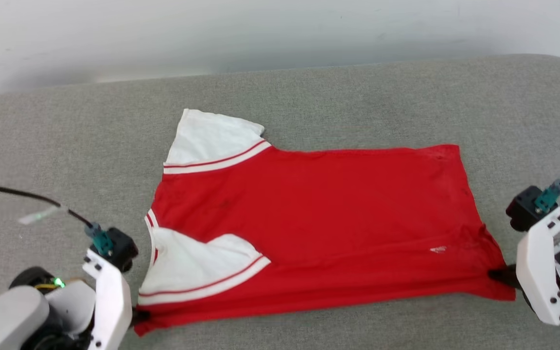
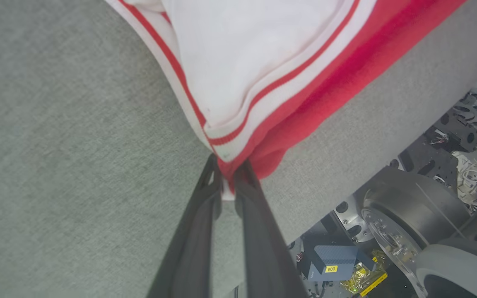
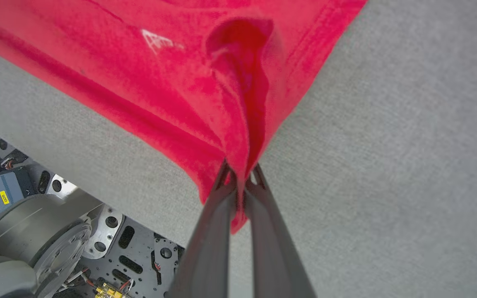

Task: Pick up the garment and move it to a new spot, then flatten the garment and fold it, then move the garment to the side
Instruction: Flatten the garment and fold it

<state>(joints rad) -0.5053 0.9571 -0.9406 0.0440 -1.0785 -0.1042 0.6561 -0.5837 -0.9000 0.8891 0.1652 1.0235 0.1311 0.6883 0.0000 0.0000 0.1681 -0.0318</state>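
Head view: we see the garment [image 1: 319, 218] spread on the grey cushion [image 1: 66, 146]; left wrist: our left gripper [image 2: 228, 176] clamps its sleeve corner near the cushion edge, wheel [image 2: 408, 215] beyond; right wrist: our right gripper [image 3: 240, 176] clamps its bunched hem.

The garment [image 1: 319, 209] lies on the padded surface [image 1: 358, 97] (near its front edge).
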